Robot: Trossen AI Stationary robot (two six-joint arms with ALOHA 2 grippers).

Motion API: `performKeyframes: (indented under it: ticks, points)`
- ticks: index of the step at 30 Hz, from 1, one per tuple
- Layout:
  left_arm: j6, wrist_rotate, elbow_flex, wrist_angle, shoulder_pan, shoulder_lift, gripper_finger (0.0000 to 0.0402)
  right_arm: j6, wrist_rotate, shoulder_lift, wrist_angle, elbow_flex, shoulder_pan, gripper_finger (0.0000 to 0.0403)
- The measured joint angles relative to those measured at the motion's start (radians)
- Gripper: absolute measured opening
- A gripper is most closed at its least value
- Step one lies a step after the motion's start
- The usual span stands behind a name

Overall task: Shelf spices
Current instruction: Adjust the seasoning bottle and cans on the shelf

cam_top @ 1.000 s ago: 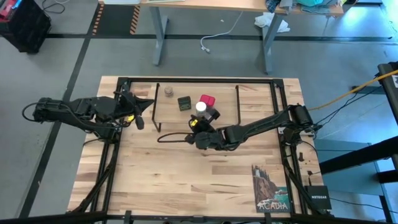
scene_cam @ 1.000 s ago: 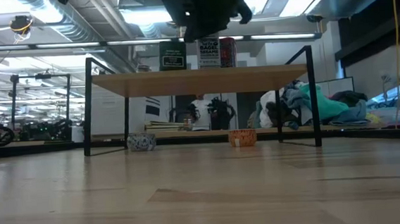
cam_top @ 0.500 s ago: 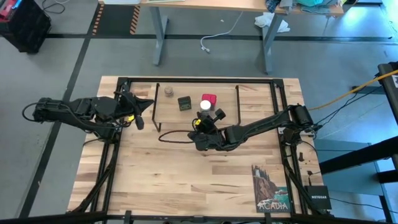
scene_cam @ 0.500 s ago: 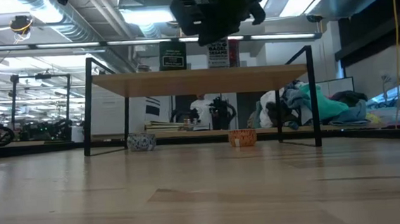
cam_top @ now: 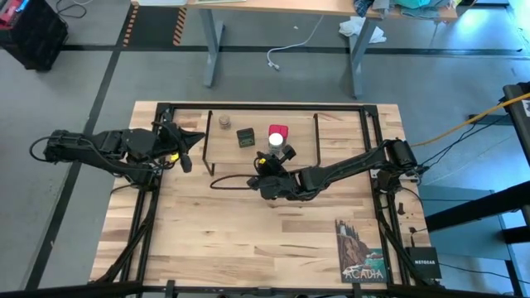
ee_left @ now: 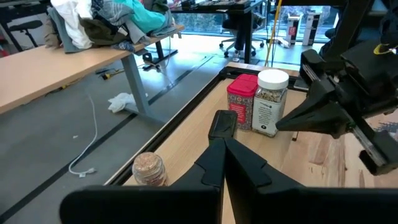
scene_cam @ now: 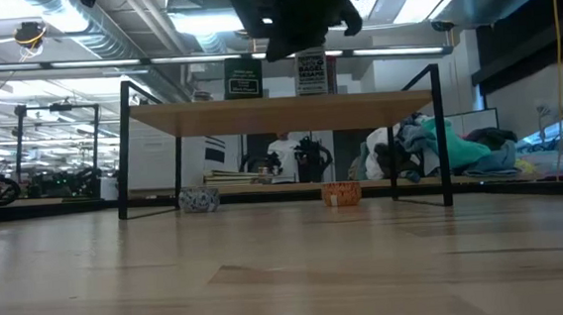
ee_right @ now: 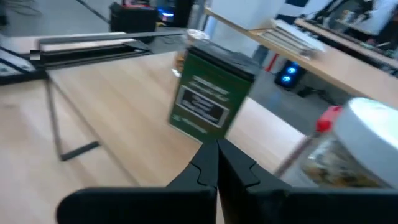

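White-capped jar (cam_top: 276, 140) — nearer red tin (cam_top: 277, 131)

Four spices (cam_top: 277, 141) stand on the shelf (cam_top: 302, 132), right end effector (cam_top: 275, 165) beside them.

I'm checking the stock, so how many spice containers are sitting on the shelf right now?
4, all on the shelf: the tiny round jar farthest toward the left arm, then the dark square tin, the red square tin, and the white-capped clear jar just in front of the red one.
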Motion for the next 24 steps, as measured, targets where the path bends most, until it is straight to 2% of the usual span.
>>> performKeyframes:
  ticks: [8,14,24]
  points:
    - [0.003,0.000,0.000,0.002,0.000,0.014,0.0004,-0.071,-0.136,0.000,0.134,0.000,-0.032,0.0000]
    - [0.004,0.000,0.000,0.002,0.000,0.017,0.0004,-0.082,-0.194,0.000,0.209,0.000,-0.075,0.0000]
    - [0.009,0.000,0.000,0.001,0.000,0.016,0.0004,-0.135,-0.391,0.000,0.328,0.025,-0.099,0.0000]
